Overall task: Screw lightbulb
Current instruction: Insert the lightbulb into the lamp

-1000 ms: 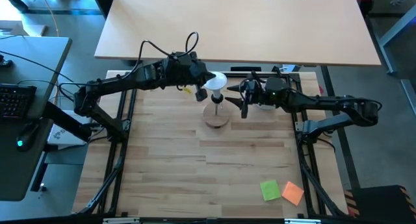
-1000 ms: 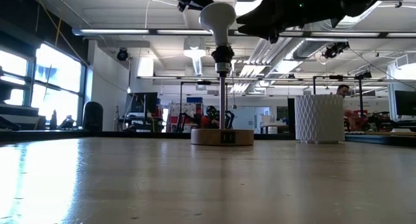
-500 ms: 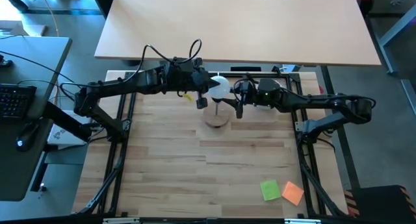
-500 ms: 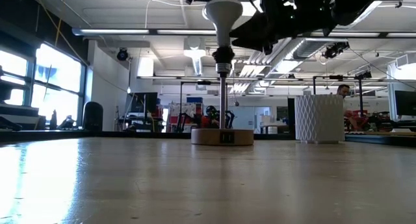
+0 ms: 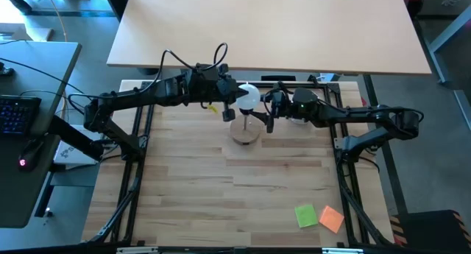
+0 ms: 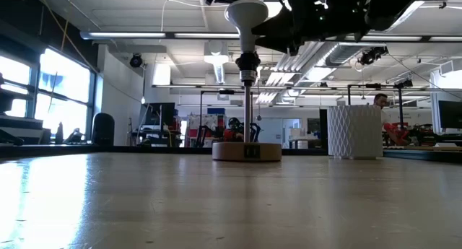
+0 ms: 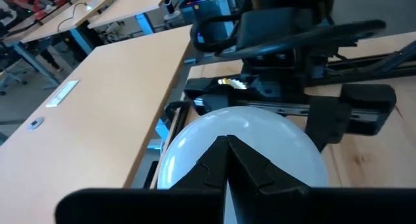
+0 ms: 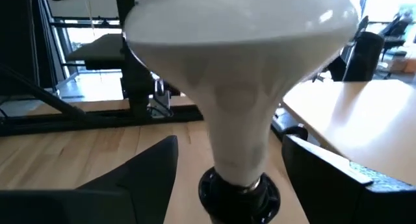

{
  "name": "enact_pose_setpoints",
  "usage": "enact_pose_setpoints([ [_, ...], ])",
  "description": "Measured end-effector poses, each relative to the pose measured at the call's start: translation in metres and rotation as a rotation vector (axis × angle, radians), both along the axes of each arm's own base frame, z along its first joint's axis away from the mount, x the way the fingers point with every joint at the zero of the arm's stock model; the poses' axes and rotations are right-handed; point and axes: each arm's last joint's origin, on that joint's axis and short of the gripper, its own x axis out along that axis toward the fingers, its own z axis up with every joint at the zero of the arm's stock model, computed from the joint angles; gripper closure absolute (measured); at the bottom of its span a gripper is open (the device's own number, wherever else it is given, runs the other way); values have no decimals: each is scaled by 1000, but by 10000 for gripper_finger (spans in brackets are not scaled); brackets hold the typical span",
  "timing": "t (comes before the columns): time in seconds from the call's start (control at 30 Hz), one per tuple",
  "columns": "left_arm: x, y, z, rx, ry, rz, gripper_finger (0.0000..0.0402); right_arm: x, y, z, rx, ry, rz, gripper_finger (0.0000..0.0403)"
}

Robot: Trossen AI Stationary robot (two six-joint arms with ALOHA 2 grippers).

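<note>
The white lightbulb stands upright with its narrow end in the black socket of the lamp, whose stem rises from a round wooden base. The bulb also shows from above. My left gripper is shut, with its tips at the globe on the side toward the table's left. My right gripper is open on the bulb's right. Its fingers stand on either side of the cone-shaped neck just above the socket, apart from it. My left gripper lies with its shut fingertips against the upper part of the globe, coming slanting from the table's left and above. The bulb stands upright with its narrow end in the socket. The fingers hide the exact spot they touch.
A ribbed white cup stands on the table right of the lamp, under my right arm. A green sticky note and an orange one lie near the front right. A second, lighter table stands behind.
My right gripper has moved toward the table's left, up to the bulb's neck. My left gripper has shifted a little toward the right with the globe. The bulb, which leaned slightly left, now stands upright in the socket.
</note>
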Motion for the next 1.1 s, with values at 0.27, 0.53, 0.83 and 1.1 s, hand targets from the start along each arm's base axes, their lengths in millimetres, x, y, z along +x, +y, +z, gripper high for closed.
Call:
enact_pose_setpoints([
  [0.27, 0, 6, 2, 3, -28, 28, 401, 9, -9, -13, 4, -7, 56, 130],
  [0.53, 0, 6, 2, 4, -35, 27, 401, 15, -13, -12, 2, -54, 62, 147],
  [0.83, 0, 6, 3, 4, -43, 22, 401, 21, -21, 0, 37, -18, 48, 237],
  [1.1, -3, 7, 7, 62, -35, 73, 401, 20, -24, 0, 35, -26, 39, 268],
])
